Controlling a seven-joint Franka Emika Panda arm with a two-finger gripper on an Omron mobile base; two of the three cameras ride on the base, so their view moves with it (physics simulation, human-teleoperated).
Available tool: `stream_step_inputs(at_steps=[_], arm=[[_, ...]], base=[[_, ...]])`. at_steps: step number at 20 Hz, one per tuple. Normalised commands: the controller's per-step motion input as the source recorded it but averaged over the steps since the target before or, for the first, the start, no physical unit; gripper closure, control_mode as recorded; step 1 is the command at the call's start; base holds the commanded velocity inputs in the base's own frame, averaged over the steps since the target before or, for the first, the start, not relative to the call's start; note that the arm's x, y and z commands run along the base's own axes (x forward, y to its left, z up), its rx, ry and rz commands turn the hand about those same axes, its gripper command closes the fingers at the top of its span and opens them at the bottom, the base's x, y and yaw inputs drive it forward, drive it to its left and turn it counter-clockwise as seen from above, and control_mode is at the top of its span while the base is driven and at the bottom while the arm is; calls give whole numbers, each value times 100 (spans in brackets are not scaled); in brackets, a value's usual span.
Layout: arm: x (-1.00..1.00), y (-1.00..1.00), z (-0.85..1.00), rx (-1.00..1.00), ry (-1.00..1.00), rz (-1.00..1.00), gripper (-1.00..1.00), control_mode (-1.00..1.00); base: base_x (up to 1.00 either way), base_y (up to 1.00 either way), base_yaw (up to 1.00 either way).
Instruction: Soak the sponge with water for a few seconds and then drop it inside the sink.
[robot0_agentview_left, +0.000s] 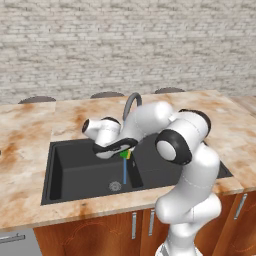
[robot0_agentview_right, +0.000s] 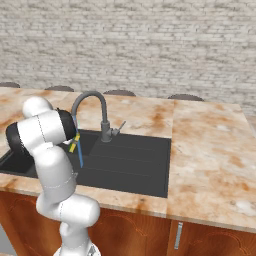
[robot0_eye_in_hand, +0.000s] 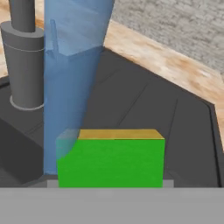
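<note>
Gripper (robot0_agentview_left: 125, 151): clamped on the sponge (robot0_eye_in_hand: 111, 162), held above the basin of the sink (robot0_agentview_left: 80, 172) under the faucet (robot0_agentview_right: 92, 112).
Sponge: green with a yellow top face, one corner in the water (robot0_eye_in_hand: 72, 87).
Water: blue stream falling from the spout toward the drain (robot0_agentview_left: 114, 186).
Sink: black, set in the marble counter (robot0_agentview_right: 210, 145).

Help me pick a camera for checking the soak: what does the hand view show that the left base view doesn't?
Hand view: the sponge has a yellow top layer, and the water overlaps its one corner. Left base view: the stream falls past the sponge to the drain, with the whole sink and arm in sight. Both: the sponge held under the faucet.
</note>
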Motion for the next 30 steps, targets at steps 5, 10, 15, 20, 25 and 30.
stream_step_inputs(at_steps=[5, 10, 15, 20, 25, 30], arm=[[6, 0, -3, -1, 7, 0, 100, -100], [15, 0, -5, -3, 1, 0, 100, -100], [16, 0, -2, -6, 0, 0, 100, -100], [19, 0, 0, -8, 0, 0, 100, -100], [22, 0, 0, -7, 0, -1, 100, -100], [15, 0, 0, -3, 0, -2, 100, -100]], base=[[0, 0, 0], [0, 0, 0], [0, 0, 0], [0, 0, 0], [0, 0, 0], [0, 0, 0]])
